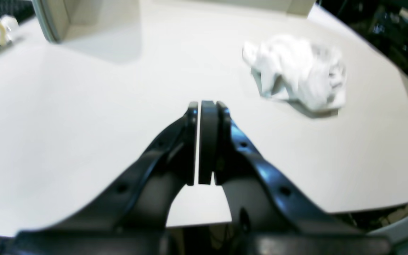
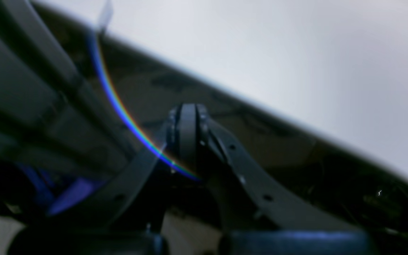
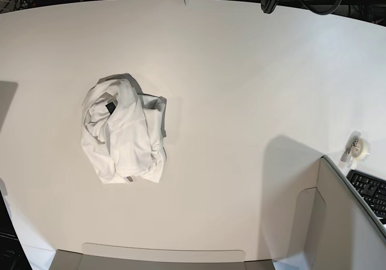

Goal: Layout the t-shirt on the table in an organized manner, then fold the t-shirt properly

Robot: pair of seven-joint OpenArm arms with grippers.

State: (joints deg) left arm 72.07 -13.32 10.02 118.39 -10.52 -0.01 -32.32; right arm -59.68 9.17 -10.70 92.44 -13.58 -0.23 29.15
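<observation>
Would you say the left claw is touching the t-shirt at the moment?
Apart. The left wrist view shows the shut left claw with bare table between it and the t-shirt.

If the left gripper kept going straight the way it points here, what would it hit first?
Probably bare table. The shut left gripper points across open tabletop; the crumpled t-shirt lies off to the right of that line, the grey-white box to its left. Depth is unclear.
</observation>
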